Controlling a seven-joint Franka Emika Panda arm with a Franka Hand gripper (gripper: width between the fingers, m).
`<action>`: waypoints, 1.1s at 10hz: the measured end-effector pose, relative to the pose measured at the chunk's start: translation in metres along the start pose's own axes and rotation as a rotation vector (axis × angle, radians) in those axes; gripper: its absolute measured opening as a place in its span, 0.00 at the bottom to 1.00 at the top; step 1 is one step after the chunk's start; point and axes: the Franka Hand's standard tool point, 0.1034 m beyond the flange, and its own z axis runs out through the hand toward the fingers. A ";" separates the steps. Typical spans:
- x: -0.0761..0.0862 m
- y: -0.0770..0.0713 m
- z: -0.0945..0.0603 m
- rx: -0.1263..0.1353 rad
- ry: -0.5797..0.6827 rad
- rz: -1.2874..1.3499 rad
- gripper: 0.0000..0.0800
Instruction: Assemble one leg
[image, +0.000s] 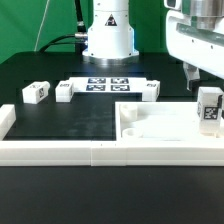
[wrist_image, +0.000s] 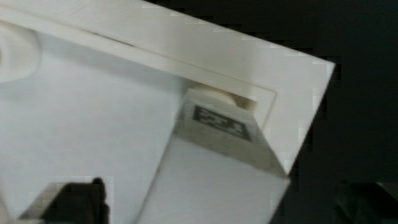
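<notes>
A leg (image: 209, 106), a small white block with a black-and-white tag, stands upright at the corner of the large flat white panel (image: 160, 128) on the exterior view's right. In the wrist view the same leg (wrist_image: 226, 114) sits in the panel's (wrist_image: 107, 130) corner. My gripper (image: 199, 74) hangs with its fingers on either side of this leg, apart from it. In the wrist view the gripper (wrist_image: 217, 206) is open and empty, with dark fingertips (wrist_image: 71, 200) spread wide. Three more legs lie on the table, two (image: 35, 92) (image: 64, 90) on the left and one (image: 150, 88) further right.
The marker board (image: 107, 84) lies in front of the robot base (image: 107, 35). Long white border rails (image: 95, 152) run along the front and the exterior view's left (image: 8, 122). The black mat (image: 70, 118) lies between them.
</notes>
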 end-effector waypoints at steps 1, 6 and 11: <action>0.000 0.000 0.000 0.000 0.000 -0.117 0.81; -0.004 -0.003 0.001 -0.008 0.003 -0.623 0.81; -0.004 -0.003 0.001 -0.011 0.003 -0.999 0.81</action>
